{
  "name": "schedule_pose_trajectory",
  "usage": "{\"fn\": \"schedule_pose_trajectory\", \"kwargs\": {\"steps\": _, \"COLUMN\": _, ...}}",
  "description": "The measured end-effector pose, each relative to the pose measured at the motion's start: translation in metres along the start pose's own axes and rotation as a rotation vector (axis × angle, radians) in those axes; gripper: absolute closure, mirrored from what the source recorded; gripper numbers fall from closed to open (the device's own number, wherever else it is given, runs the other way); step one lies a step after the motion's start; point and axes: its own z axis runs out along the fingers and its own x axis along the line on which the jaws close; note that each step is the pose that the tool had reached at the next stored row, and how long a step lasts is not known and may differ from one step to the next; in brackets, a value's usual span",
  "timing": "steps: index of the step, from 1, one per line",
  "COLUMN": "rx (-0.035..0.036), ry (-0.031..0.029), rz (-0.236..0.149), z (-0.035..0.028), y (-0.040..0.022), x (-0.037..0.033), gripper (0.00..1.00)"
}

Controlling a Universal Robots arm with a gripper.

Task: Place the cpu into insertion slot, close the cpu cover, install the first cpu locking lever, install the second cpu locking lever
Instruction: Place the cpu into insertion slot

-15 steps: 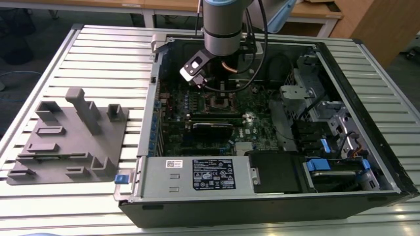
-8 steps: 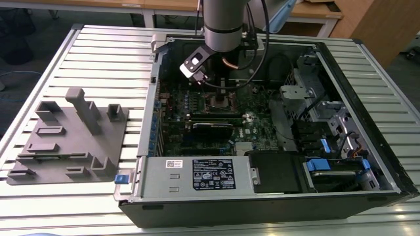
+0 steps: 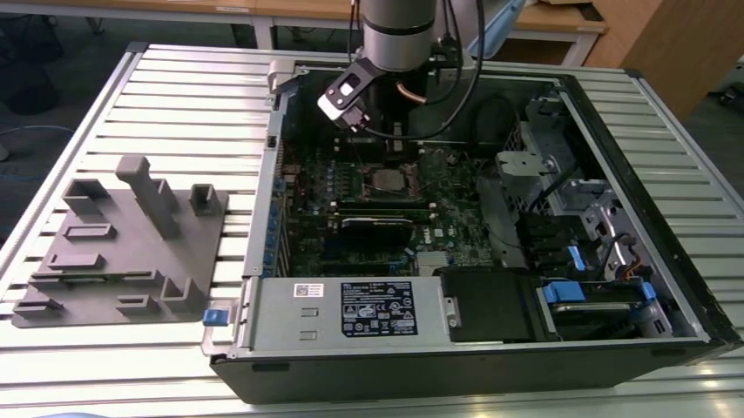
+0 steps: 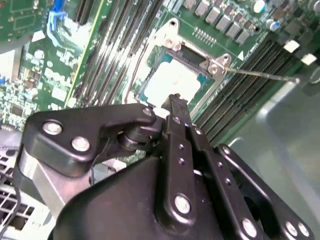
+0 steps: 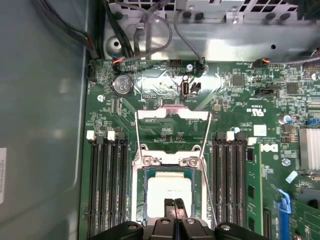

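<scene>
While the jaws hang pressed together, gripping nothing, over one edge of the cpu (image 5: 169, 186), you see its pale, silvery square top lying flat in the insertion slot (image 5: 140, 195), bordered by a green rim. You cannot tell whether the jaws touch it. The cpu cover (image 5: 172, 114), a thin silver frame, is swung open beyond the slot. Two wire levers (image 5: 138, 135) stand unlatched alongside.

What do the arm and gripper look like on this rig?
The arm is a silver-grey tube with a dark joint band; a white-and-black box sits at its wrist. The gripper is matte black: linked bars with silver screw heads.
</scene>
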Motion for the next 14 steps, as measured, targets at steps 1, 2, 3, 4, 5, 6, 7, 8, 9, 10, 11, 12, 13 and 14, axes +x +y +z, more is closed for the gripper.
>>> {"fn": "schedule_pose_trajectory", "kwargs": {"steps": 1, "rx": -0.0001, "ry": 0.0001, "rz": 0.000, "z": -0.0002, "y": 0.0000, "x": 0.0000, "gripper": 0.89}}
{"fn": "schedule_pose_trajectory", "kwargs": {"steps": 2, "rx": -0.0001, "ry": 0.0002, "rz": 0.000, "z": -0.0002, "y": 0.0000, "x": 0.0000, "gripper": 0.89}}
{"fn": "schedule_pose_trajectory", "kwargs": {"steps": 3, "rx": -0.0001, "ry": 0.0002, "rz": 0.000, "z": -0.0002, "y": 0.0000, "x": 0.0000, "gripper": 0.89}}
{"fn": "schedule_pose_trajectory", "kwargs": {"steps": 4, "rx": -0.0001, "ry": 0.0002, "rz": 0.000, "z": -0.0002, "y": 0.0000, "x": 0.0000, "gripper": 0.89}}
{"fn": "schedule_pose_trajectory", "kwargs": {"steps": 5, "rx": 0.0020, "ry": 0.0002, "rz": 0.000, "z": -0.0002, "y": 0.0001, "x": 0.0000, "gripper": 0.89}}
{"fn": "schedule_pose_trajectory", "kwargs": {"steps": 6, "rx": 0.0053, "ry": 0.0000, "rz": 0.000, "z": -0.0003, "y": 0.0001, "x": 0.0000, "gripper": 0.89}}
{"fn": "schedule_pose_trajectory", "kwargs": {"steps": 7, "rx": 0.0070, "ry": -0.0002, "rz": 0.000, "z": -0.0003, "y": 0.0001, "x": 0.0000, "gripper": 0.89}}
{"fn": "schedule_pose_trajectory", "kwargs": {"steps": 8, "rx": 0.0086, "ry": -0.0001, "rz": 0.000, "z": -0.0003, "y": 0.0001, "x": 0.0000, "gripper": 0.89}}
{"fn": "schedule_pose_trajectory", "kwargs": {"steps": 9, "rx": 0.0102, "ry": -0.0001, "rz": 0.000, "z": -0.0003, "y": 0.0001, "x": 0.0000, "gripper": 0.89}}
{"fn": "schedule_pose_trajectory", "kwargs": {"steps": 10, "rx": 0.0118, "ry": 0.0000, "rz": 0.000, "z": -0.0003, "y": 0.0001, "x": 0.0000, "gripper": 0.89}}
{"fn": "schedule_pose_trajectory", "kwargs": {"steps": 11, "rx": 0.0124, "ry": 0.0000, "rz": 0.000, "z": -0.0002, "y": 0.0003, "x": 0.0000, "gripper": 0.89}}
{"fn": "schedule_pose_trajectory", "kwargs": {"steps": 12, "rx": 0.0124, "ry": 0.0002, "rz": 0.000, "z": -0.0001, "y": 0.0011, "x": 0.0000, "gripper": 0.89}}
{"fn": "schedule_pose_trajectory", "kwargs": {"steps": 13, "rx": 0.0124, "ry": 0.0002, "rz": 0.000, "z": 0.0000, "y": 0.0017, "x": 0.0000, "gripper": 0.89}}
{"fn": "schedule_pose_trajectory", "kwargs": {"steps": 14, "rx": 0.0124, "ry": 0.0001, "rz": 0.000, "z": 0.0000, "y": 0.0023, "x": 0.0000, "gripper": 0.89}}
